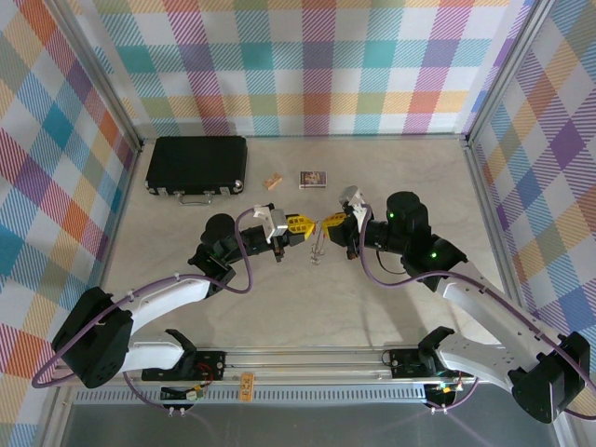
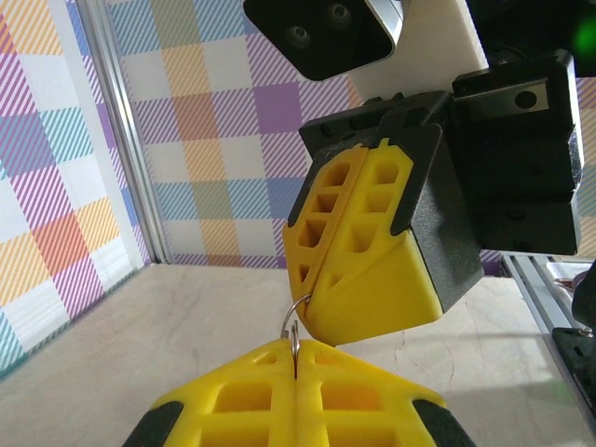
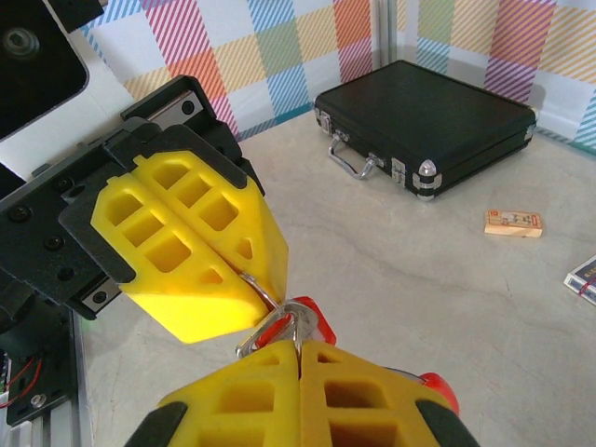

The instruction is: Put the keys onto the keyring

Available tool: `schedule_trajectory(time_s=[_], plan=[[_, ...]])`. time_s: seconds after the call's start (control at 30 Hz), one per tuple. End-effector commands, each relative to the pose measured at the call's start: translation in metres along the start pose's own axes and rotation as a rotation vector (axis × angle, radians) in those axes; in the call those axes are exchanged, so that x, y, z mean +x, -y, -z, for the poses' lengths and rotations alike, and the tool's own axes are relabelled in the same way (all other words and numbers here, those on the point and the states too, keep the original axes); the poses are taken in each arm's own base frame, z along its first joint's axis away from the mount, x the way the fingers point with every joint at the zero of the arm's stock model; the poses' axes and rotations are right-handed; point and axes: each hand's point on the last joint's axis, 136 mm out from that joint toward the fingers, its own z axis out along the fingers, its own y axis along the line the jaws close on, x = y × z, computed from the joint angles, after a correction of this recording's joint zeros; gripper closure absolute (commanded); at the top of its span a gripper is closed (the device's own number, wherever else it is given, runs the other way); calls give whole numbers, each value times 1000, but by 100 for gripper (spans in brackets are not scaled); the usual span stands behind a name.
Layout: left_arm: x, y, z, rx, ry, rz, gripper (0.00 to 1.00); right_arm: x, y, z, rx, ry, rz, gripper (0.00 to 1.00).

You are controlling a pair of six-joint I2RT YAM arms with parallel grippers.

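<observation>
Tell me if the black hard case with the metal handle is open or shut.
Shut: the black hard case lies flat, its lid down flush against the base.

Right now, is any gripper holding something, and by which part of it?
Both hold the keyring by its thin metal rim: the left gripper pinches one side, the right gripper the opposite side.

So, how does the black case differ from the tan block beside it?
The black case is far larger than the tan block. The case is dark with metal corners and a handle; the block is pale. The case lies square to the back wall; the block sits angled. Both lie flat on the table.
</observation>
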Motion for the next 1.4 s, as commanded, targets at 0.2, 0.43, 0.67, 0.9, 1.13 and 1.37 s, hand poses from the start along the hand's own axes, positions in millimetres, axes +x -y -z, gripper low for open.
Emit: schedule_trajectory(time_s=[0.2,0.43,0.67,0.9,1.13,1.37], plan=[[-6,-2,-3,-15,6,-32,100,-17,-10,2,-39,36,12,100],[-6,4,-4,23,10,-33,100,-17,-9,1,-34,35,12,100],[-2,4,-2,2,6,-71,100,-15,-6,3,-7,28,32,100],[15,4,0,-44,-16,-190,100,-5,8,0,110,-9,93,100],[20,0,5,-100,37,-260,100,-4,6,-1,162,-9,182,100],[17,1,9,-111,44,-290,100,-2,5,-2,192,-2,225,100]])
